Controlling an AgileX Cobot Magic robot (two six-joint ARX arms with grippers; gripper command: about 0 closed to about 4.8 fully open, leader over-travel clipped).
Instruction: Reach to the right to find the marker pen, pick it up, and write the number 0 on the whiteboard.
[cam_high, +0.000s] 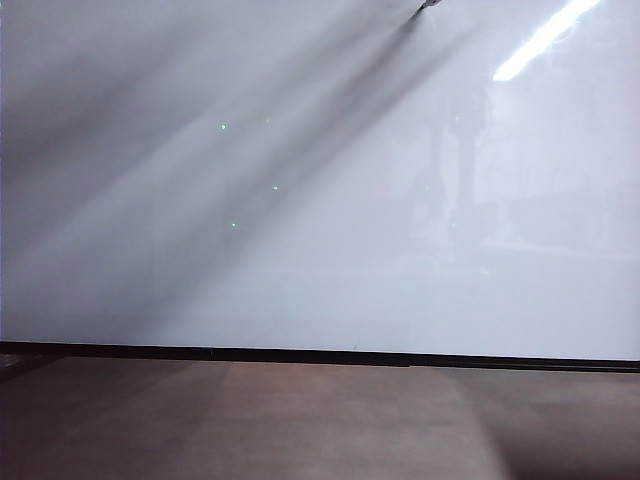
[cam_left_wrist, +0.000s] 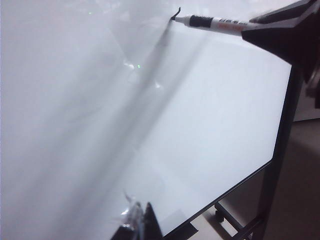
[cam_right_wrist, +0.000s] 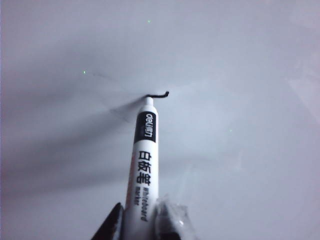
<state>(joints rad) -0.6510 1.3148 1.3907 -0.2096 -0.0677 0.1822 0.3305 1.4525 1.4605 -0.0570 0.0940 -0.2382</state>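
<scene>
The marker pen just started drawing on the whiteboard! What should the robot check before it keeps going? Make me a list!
1. Marker pen held between the right gripper fingers: ok.
2. Pen tip on the whiteboard: ok, it meets the board at the end of the stroke.
3. Number 0 finished: not ok, only a short hooked stroke so far.
4. Room on the board around the stroke: ok, it is bare white.
5. Left gripper out of the way: ok, low and far from the pen.
6. Left gripper open or shut: cannot tell.
</scene>
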